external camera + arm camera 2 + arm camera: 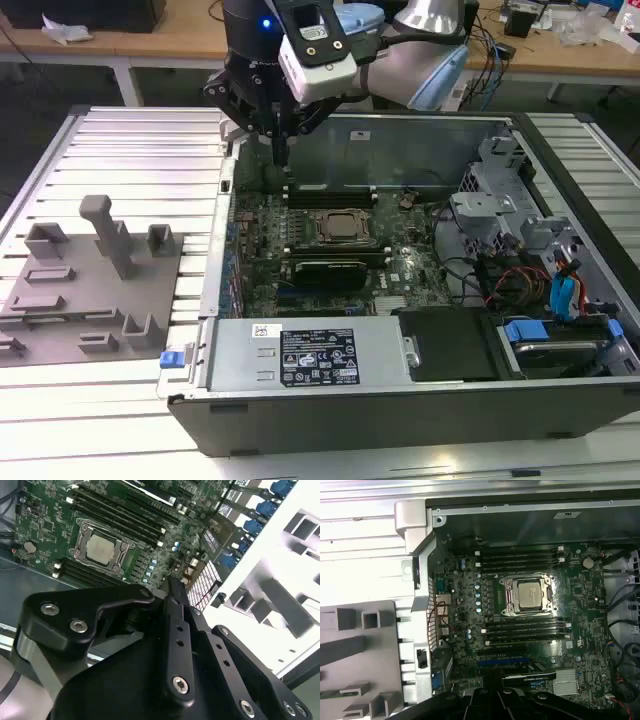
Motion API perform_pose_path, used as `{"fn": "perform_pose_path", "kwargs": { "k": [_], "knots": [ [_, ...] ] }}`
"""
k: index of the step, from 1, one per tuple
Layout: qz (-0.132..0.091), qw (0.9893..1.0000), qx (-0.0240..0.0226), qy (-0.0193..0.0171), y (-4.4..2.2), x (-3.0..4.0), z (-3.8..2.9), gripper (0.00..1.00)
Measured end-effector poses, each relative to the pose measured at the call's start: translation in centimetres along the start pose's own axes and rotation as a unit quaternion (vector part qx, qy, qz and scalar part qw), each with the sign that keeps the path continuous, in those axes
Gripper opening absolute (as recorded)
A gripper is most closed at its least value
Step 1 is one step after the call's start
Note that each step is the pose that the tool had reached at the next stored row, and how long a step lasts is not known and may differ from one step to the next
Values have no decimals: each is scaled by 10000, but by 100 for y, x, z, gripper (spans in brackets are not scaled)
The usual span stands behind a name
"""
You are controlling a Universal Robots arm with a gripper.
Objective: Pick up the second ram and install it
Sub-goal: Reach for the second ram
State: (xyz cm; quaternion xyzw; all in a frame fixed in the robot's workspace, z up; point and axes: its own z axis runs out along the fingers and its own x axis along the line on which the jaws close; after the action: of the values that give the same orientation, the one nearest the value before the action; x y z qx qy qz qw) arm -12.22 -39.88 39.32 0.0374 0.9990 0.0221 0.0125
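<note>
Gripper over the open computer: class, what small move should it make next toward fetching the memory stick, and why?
Probably a short slide toward the gray rack: the gripper hangs above the case edge beside it, and a thin green strip, likely the stick, lies there.

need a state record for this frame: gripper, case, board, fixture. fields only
gripper: black two-finger gripper, above the case's back corner at the exterior view's left, over the board's edge
fingers: fingers together, nothing seen between them
case: open black-and-silver computer case, lying on its side
board: green motherboard, flat inside the case
socket: silver square CPU socket, mid-board
slots: long dark ram slots on both sides of the socket; which are filled, cannot tell
fixture: grey moulded holder tray on the slatted metal table, at the exterior view's left of the case
</note>
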Motion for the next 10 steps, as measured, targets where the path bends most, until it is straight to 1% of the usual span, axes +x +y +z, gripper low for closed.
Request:
{"fn": "perform_pose_path", "kwargs": {
  "k": [1, 2, 5, 6, 7, 10],
  "knots": [
    [0, 10000, 0, 0, -5, 63, -2, 11],
    [-1, 10000, 0, 0, -12, 153, -5, 11],
    [0, 10000, 1, -1, -30, 392, -11, 11],
    [0, 10000, 1, -1, -34, 459, -13, 11],
    [-1, 10000, 0, -2, -38, 504, -14, 11],
    [-1, 10000, 0, -2, -50, 669, -17, 11]
  ]
}}
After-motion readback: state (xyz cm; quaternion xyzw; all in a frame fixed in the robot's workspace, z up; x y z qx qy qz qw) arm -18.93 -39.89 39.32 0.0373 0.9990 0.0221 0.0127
